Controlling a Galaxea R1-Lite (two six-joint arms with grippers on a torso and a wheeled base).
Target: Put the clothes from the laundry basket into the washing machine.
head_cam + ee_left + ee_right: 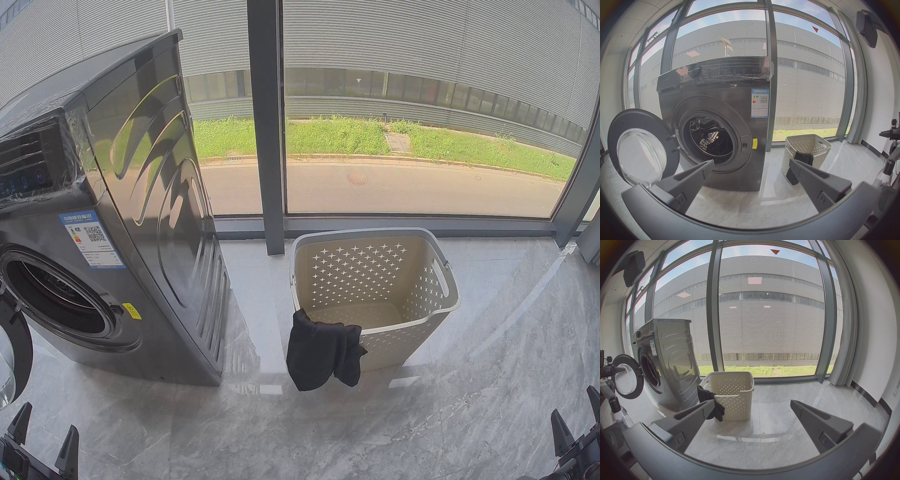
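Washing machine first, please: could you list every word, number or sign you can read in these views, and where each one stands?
Blue and white label on the washing machine front: print and square code too small to read.
Yellow sticker lower on that front: too small to read.
Control panel: markings blurred.

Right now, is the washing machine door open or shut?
Open. The door is swung aside on its hinge, leaving the mouth of the washing machine uncovered, with the drum visible inside.
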